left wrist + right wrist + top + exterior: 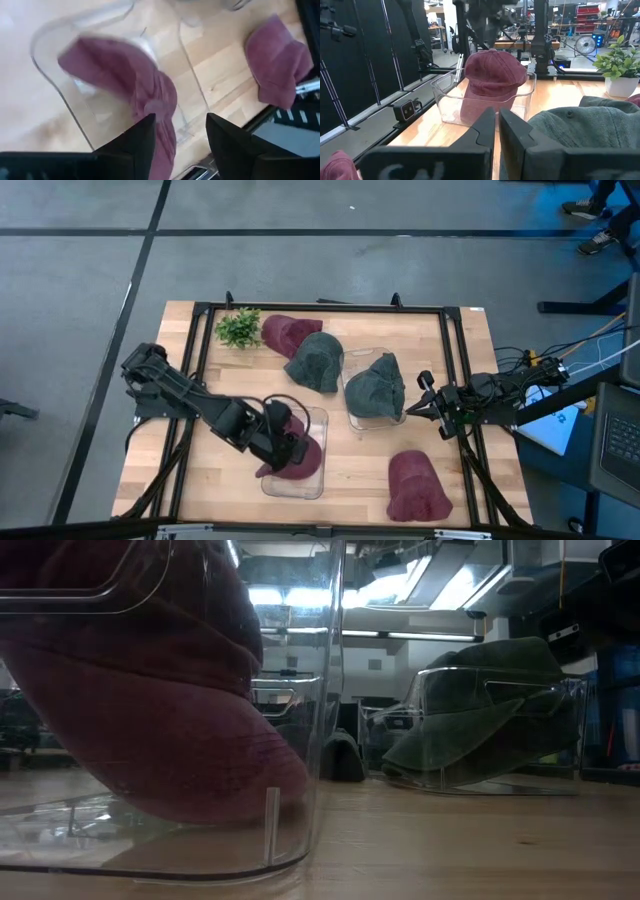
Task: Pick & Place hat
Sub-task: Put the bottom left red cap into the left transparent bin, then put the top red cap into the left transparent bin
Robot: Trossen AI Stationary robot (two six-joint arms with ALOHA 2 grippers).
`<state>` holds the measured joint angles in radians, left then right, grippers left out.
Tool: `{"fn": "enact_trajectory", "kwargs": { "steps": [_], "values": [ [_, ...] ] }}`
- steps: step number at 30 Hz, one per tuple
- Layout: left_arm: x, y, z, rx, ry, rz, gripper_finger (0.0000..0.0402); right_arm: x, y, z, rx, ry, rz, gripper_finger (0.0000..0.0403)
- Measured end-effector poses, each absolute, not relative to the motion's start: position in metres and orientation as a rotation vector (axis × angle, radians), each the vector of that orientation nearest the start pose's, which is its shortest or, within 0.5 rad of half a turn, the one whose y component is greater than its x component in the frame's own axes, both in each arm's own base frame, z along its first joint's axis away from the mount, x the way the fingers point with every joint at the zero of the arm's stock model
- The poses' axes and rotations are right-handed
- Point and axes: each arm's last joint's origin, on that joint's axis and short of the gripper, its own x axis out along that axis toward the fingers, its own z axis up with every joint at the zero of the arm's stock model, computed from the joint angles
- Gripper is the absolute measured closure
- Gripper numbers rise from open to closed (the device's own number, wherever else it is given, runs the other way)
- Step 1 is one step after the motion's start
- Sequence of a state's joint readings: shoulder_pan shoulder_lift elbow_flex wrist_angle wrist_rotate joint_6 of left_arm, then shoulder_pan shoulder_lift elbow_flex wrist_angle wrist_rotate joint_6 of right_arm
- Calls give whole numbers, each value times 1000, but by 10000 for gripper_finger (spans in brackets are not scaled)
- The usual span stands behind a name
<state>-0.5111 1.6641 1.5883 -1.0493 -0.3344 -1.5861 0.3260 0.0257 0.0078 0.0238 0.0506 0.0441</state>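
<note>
The left hand (290,442) stands half open directly above the maroon hat (297,458), which lies below it in the bin (318,480), released.

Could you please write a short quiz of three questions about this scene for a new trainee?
1. True or false: the left gripper is above a clear bin that holds a maroon hat.
2. How many hats are in view from above? A) three B) five C) seven
3. Fill in: the bin near the right gripper holds a dark ____ hat.

Key: 1 true. 2 B: maroon in the bin, maroon by the plant, maroon at the front edge, green on the table, green in the second bin. 3 green.
</note>
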Motion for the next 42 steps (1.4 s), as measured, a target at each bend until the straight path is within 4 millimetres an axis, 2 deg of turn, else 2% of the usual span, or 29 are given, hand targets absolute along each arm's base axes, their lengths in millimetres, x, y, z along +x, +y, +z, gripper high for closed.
{"fn": "enact_trajectory", "kwargs": {
  "steps": [6,15,23,34,38,42],
  "values": [
    [290,-129,342,-798,863,546,235,94,30,166,45,1,275,377],
    [282,-92,365,-433,854,396,235,94,30,166,45,0,275,377],
    [283,-64,362,-126,980,295,235,94,30,166,45,1,275,377],
    [297,-13,356,165,1055,251,221,94,30,166,45,1,275,377],
    [303,-6,352,206,1070,227,215,94,30,166,45,1,275,377],
    [306,-7,352,236,1056,97,216,94,30,166,45,1,275,377]
  ]
}}
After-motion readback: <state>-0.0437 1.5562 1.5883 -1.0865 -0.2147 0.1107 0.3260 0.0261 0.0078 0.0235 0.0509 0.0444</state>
